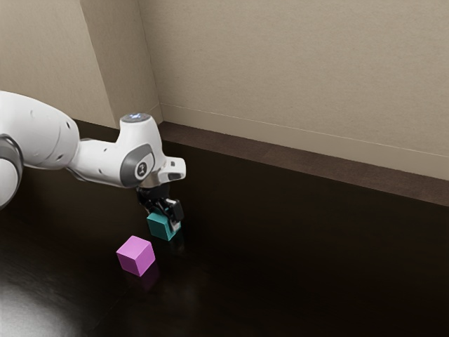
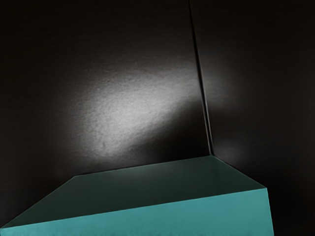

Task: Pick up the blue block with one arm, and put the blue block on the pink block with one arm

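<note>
The blue block (image 1: 160, 226), a teal cube, is low at the dark table, between the black fingers of my gripper (image 1: 165, 216). The fingers press on it from two sides, so the gripper is shut on it. Whether the cube rests on the table or hangs just above it I cannot tell. In the wrist view the blue block (image 2: 147, 201) lies large right under my hand. The pink block (image 1: 135, 255) stands on the table a short way to the front of the blue one, toward the exterior view's left, apart from it.
The dark glossy table (image 1: 295, 267) stretches wide to the exterior view's right and front. A beige wall with a baseboard (image 1: 302, 144) runs behind the table. In the wrist view a thin seam (image 2: 202, 98) crosses the table surface.
</note>
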